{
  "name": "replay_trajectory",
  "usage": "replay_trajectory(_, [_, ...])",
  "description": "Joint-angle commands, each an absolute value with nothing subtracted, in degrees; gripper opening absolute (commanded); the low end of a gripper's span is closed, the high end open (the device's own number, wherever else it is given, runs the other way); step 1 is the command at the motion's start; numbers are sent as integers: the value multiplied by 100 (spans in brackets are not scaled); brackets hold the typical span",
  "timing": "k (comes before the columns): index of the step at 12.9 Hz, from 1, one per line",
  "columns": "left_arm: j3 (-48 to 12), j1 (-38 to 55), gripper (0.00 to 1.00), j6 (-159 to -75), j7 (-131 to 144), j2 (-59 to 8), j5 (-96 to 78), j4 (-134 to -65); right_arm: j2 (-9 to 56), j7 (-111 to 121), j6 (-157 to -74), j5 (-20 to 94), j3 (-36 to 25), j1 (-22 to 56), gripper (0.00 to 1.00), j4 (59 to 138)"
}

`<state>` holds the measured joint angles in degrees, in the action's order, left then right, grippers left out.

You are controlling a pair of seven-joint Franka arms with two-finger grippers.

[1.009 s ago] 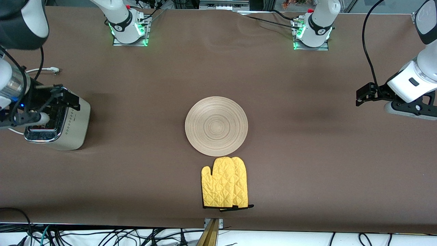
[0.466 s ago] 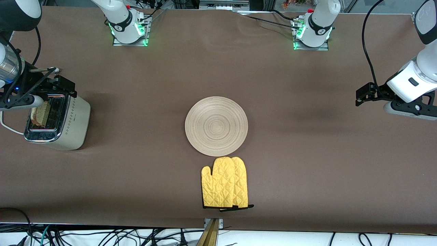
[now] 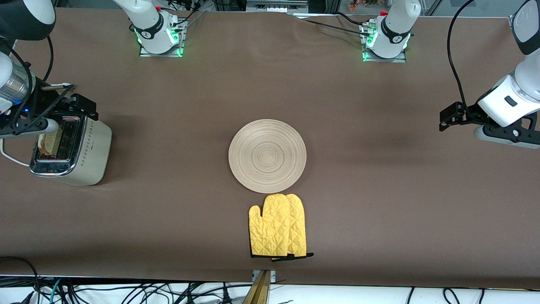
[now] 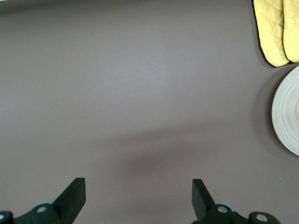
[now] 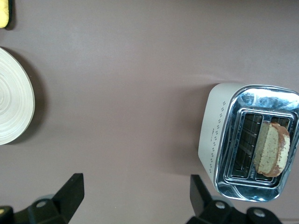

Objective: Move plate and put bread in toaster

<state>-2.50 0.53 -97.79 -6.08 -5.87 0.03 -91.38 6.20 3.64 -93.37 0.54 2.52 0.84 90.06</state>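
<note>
we see a brown table (image 3: 379,202). on it sit the toaster (image 3: 78,154) at the right arm's end, the plate (image 3: 267,155) mid-table, and two yellow mitts (image 3: 278,231) just beside the plate, nearer the front camera.

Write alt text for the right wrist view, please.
A slice of bread stands in one slot of a cream toaster on a brown table. The open right gripper hangs above the table, and a wooden plate's edge shows.

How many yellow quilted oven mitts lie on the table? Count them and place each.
2. The yellow quilted oven mitts lie overlapped, one on the other, nearer the front camera than the round light-wood plate. More could hide beneath.
</note>
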Motion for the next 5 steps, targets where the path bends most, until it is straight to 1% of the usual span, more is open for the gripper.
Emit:
replay_trajectory(1, [-255,53,100,-9686,-659,-659,-79,-8974,527,290,-9378,-9,343,-9,100,9080])
replay_trajectory(5, [-255,53,100,-9694,-650,-659,-79,-8974,527,308,-9387,-114,351,-9,100,9070])
